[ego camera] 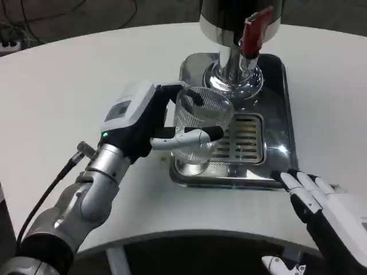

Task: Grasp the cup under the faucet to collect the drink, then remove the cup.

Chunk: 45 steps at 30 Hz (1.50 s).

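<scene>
Here the left hand [150,123] is reaching in from the left side of the head view and is gripping the cup [200,127], a clear ribbed glass. Its fingers [192,137] are wrapping around the front of the glass at about mid height, and other dark fingers are showing behind the rim, so the cup is sitting enclosed in the grasp. The cup is being held upright, with its base in the air above the front left part of the drip tray [281,114], a shiny metal tray with a slotted grate [245,137] lying just to the right of the cup. Whether anything is filling the cup, I cannot tell; it is looking clear through its walls.

Behind the cup, the chrome dispenser [236,34] is rising from the back of the tray on a polished pedestal, and its red tap handle [255,28] is hanging at the front, above and to the right of the cup's rim.

The right hand [321,203] is hovering at the lower right, above the worktop [69,74], just in front of the tray's near right corner. Its fingers are stretching out flat and slightly apart, holding nothing, with the fingertips showing next to the tray's edge. The left forearm [94,183] is angling up from the lower left, with a black cable [49,195] running alongside it.
</scene>
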Tool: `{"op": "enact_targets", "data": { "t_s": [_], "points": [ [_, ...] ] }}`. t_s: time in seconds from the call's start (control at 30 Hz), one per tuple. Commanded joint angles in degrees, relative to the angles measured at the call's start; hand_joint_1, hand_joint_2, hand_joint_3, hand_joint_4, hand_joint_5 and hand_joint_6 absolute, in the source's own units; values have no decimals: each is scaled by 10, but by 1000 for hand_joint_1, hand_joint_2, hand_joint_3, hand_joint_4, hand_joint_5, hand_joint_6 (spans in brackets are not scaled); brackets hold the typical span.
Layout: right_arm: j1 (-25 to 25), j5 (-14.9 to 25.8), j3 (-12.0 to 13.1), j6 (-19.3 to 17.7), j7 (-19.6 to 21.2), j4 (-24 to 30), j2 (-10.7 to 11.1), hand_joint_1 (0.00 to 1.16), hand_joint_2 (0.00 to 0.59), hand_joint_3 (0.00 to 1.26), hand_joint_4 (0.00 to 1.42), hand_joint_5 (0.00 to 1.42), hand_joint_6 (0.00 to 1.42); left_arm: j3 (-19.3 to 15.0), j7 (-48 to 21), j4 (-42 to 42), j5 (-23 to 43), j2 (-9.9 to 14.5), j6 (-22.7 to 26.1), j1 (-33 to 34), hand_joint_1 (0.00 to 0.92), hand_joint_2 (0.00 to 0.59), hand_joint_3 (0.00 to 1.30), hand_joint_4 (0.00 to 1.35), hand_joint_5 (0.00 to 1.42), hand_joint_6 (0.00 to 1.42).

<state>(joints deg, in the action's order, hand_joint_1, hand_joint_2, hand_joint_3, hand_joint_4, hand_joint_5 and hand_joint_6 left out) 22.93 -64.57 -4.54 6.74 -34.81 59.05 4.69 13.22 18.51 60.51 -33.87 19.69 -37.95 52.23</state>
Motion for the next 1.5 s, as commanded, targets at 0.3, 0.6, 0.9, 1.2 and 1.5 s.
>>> {"op": "enact_targets", "data": {
  "t_s": [0.3, 0.6, 0.9, 1.2, 1.5],
  "points": [
    [31, 35, 45, -38, 7, 9, -13, 429, 399, 45, 0, 0, 0, 30, 77, 48, -9, -24, 12, 60, 474, 267, 1069, 1190, 1348, 1424],
    [47, 61, 81, -65, 6, 9, -22, 429, 399, 45, 0, 0, 0, 49, 93, 80, -10, -49, 38, 96, 474, 267, 1061, 1176, 1334, 1424],
    [59, 92, 116, -85, 3, 9, -26, 429, 399, 45, 0, 0, 0, 67, 95, 85, -11, -63, 39, 101, 474, 268, 1039, 1141, 1298, 1424],
    [60, 102, 121, -81, -4, 9, -25, 429, 399, 45, 0, 0, 0, 89, 82, 88, -18, -62, 43, 104, 451, 246, 814, 842, 1004, 1190],
    [50, 98, 112, -67, -14, 9, -20, 428, 399, 48, 0, 0, 0, 86, 72, 92, -13, -51, 40, 100, 282, 169, 533, 427, 553, 666]
  ]
}}
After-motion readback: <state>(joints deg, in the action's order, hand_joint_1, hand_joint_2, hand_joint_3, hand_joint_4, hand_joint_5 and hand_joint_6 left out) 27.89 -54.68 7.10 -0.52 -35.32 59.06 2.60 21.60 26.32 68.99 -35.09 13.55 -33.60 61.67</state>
